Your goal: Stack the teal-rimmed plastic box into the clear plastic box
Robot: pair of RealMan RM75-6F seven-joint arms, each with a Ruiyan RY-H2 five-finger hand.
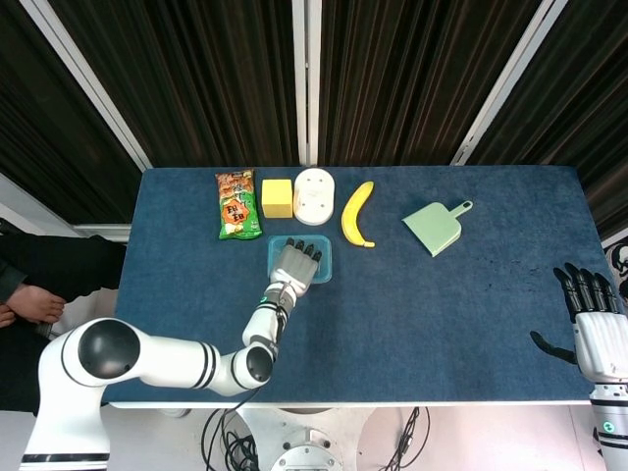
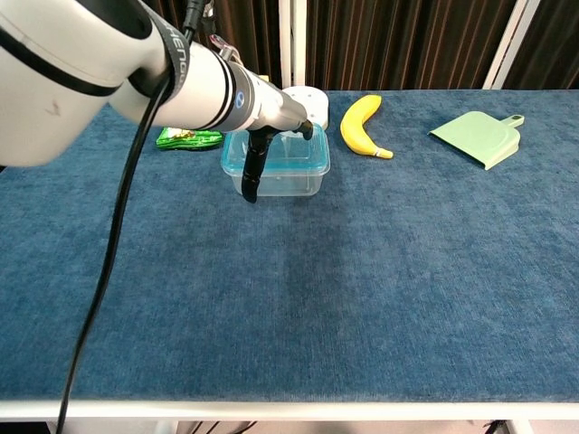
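Note:
The teal-rimmed plastic box stands left of the table's middle, just in front of the back row of items. In the chest view its teal rim tops clear walls, and I cannot tell two boxes apart there. My left hand lies flat over the box with its fingers apart and holds nothing. One dark finger hangs down in front of the box's near wall. My right hand hovers at the table's right edge, fingers spread and empty.
Along the back stand a snack packet, a yellow block, a white round object, a banana and a green dustpan. A person's hand shows at the far left, off the table.

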